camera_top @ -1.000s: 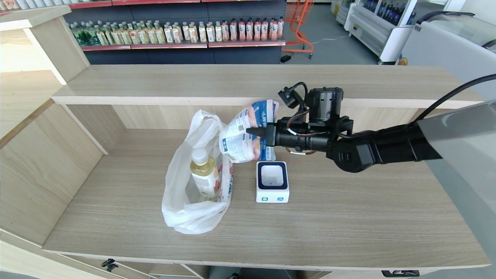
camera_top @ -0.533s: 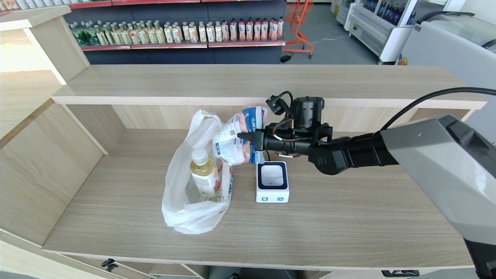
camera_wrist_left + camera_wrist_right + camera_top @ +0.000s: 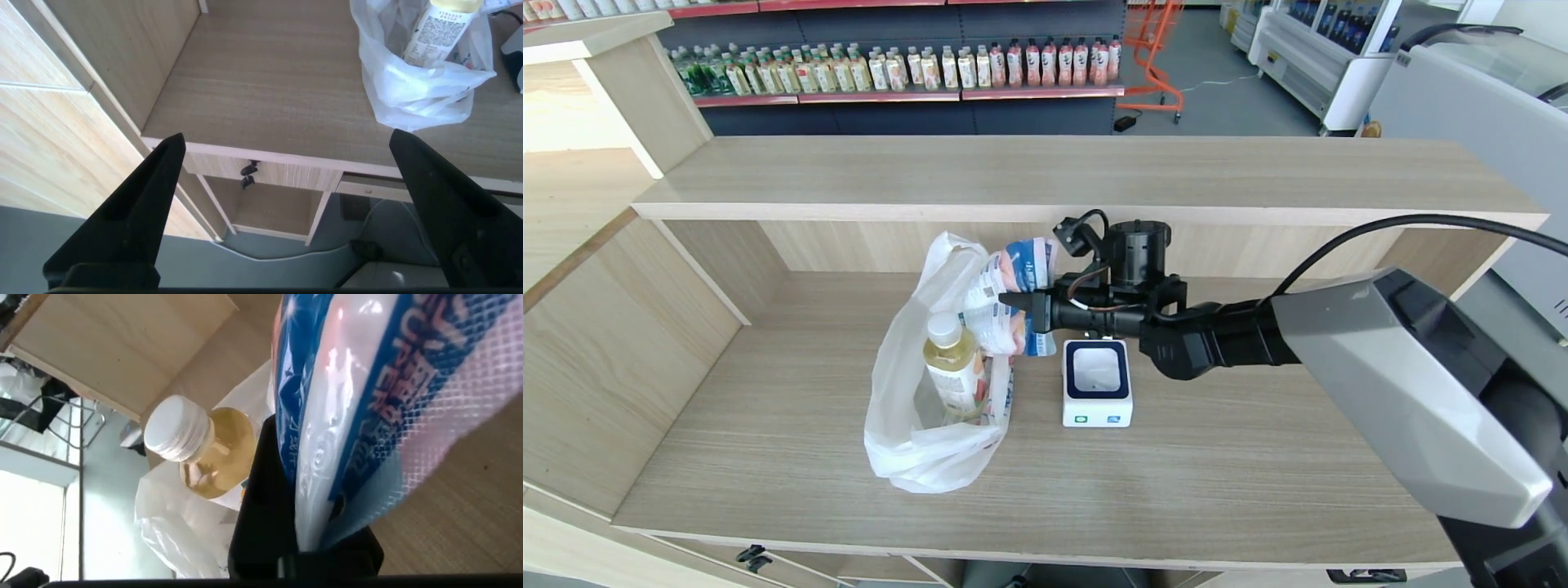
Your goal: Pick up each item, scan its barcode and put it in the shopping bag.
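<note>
Held packet (image 3: 1006,296) shifted toward bag (image 3: 905,467), bottle (image 3: 953,369) inside

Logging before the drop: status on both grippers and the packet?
Right gripper shut on snack packet, at shopping bag mouth. Left gripper open, off counter front. Bottle in bag, scanner beside it.

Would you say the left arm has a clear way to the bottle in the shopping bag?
Probably yes: only bare counter lies between the left gripper and the shopping bag, and the bottle stands exposed, though the right gripper holds a packet close by.
</note>
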Controlling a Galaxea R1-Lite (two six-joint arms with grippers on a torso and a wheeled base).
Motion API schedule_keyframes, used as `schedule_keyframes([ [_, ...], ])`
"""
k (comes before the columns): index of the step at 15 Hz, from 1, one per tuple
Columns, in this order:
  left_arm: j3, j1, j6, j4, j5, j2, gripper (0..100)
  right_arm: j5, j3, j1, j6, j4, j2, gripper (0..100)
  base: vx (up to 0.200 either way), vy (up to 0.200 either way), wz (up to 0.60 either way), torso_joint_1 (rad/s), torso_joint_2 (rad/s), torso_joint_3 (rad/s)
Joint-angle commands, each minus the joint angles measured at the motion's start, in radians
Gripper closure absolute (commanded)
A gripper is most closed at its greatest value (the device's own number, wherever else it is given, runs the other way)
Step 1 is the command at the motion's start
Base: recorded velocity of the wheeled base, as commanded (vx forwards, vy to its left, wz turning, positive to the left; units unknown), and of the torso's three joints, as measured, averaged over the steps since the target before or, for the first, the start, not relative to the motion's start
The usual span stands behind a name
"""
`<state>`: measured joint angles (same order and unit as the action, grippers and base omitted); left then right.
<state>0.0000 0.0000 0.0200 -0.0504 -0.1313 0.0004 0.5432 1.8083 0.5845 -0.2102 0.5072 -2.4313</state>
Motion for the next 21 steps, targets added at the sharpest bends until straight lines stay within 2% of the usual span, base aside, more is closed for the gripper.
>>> schedule_keyframes([
  [1,0.000,0.000,0.000,0.000,-0.001,0.000,0,0.000,0.002,-0.005,0.018,-0.001,-0.034,100,0.000,0.000,0.00,0.000,0.00,0.000],
  [7,0.000,0.000,0.000,0.000,-0.001,0.000,0,0.001,0.003,-0.008,0.083,-0.001,-0.048,100,0.000,0.000,0.00,0.000,0.00,0.000],
  [8,0.000,0.000,0.000,0.000,-0.001,0.000,0,0.001,0.003,-0.008,0.083,-0.001,-0.048,0,0.000,0.000,0.00,0.000,0.00,0.000],
  [14,0.000,0.000,-0.002,0.000,-0.001,0.000,0,0.003,0.032,-0.008,0.071,-0.003,-0.014,0,0.000,0.000,0.00,0.000,0.00,0.000],
  [16,0.000,0.000,0.000,0.000,0.001,0.000,0,0.001,-0.064,-0.023,0.041,-0.001,0.089,0,0.000,0.000,0.00,0.000,0.00,0.000],
  [18,0.000,0.000,0.000,0.000,-0.001,0.000,0,0.000,-0.334,-0.069,0.017,0.005,0.310,0,0.000,0.000,0.00,0.000,0.00,0.000],
  [20,0.000,0.000,0.000,0.000,-0.001,0.000,0,0.004,-0.715,-0.140,-0.009,0.002,0.650,0,0.000,0.000,0.00,0.000,0.00,0.000],
  [21,0.000,0.000,-0.002,0.000,-0.001,0.000,0,0.003,-0.796,-0.160,-0.011,-0.001,0.733,0,0.000,0.000,0.00,0.000,0.00,0.000],
])
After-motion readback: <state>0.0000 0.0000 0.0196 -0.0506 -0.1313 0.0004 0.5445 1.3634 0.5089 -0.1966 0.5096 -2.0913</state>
